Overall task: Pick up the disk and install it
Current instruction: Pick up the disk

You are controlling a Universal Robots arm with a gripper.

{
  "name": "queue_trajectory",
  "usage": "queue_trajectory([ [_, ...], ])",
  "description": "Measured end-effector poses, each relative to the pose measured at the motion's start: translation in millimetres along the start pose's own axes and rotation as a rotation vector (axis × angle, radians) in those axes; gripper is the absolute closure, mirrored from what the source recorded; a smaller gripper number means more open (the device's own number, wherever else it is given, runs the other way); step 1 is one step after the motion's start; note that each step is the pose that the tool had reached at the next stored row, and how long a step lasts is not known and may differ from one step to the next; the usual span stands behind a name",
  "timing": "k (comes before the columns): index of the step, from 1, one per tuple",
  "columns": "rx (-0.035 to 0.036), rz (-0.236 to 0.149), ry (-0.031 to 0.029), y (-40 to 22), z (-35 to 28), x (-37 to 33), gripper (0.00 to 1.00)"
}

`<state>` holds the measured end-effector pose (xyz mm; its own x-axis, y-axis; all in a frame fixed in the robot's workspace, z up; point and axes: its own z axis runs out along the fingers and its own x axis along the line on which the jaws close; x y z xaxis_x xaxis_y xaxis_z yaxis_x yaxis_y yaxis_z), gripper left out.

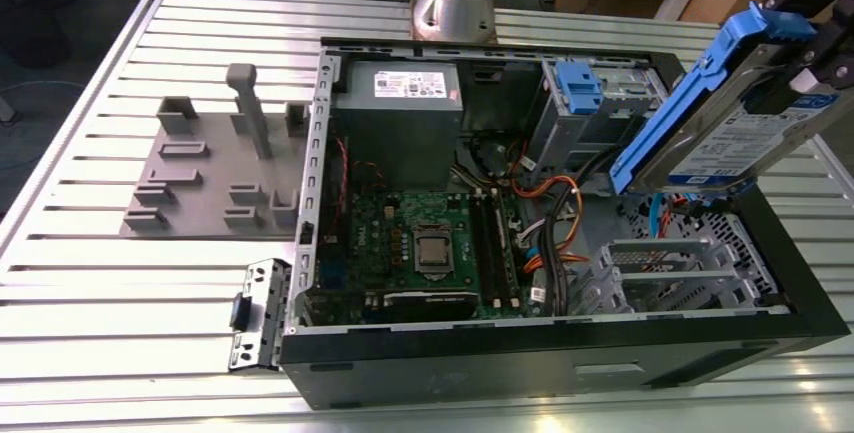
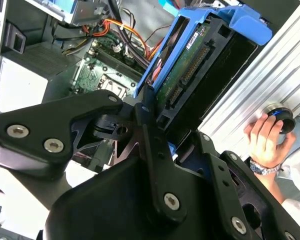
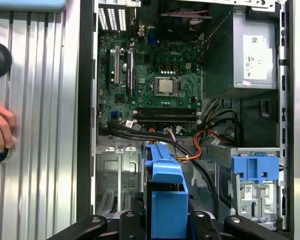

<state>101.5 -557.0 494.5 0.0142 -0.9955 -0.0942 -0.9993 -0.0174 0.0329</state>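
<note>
The disk (image 1: 741, 128), a silver-grey drive with a white and blue label in a blue bracket, hangs tilted above the open computer case (image 1: 534, 353), at the exterior view's right. My black gripper (image 1: 811, 48) is shut on its upper end. In the second wrist view the fingers (image 2: 149, 117) clamp the disk (image 2: 190, 70) by its bracket, with the connector edge showing. In the first wrist view the blue bracket (image 3: 165, 197) sits between the finger bases, above an empty metal drive cage (image 3: 117, 175). That drive cage (image 1: 667, 273) lies below the disk inside the case.
Inside the case are a grey power supply (image 1: 400, 103) with a white sticker, the motherboard (image 1: 427, 243), orange cables (image 1: 561, 213) and a blue latch (image 1: 581, 83). A grey fixture (image 1: 214, 173) stands at the exterior view's left. A person's hand (image 2: 265, 135) rests on a round knob.
</note>
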Motion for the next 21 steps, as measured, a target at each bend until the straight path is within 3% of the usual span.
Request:
queue_trajectory([
  [6, -0.0001, 0.000, 0.0003, -11.1, 4.4, 3.1, 0.64],
  [13, -0.0001, 0.000, -0.0003, -16.2, 10.7, 22.6, 0.64],
  [21, -0.0001, 0.000, -0.0002, -20.4, 23.3, 34.4, 0.64],
])
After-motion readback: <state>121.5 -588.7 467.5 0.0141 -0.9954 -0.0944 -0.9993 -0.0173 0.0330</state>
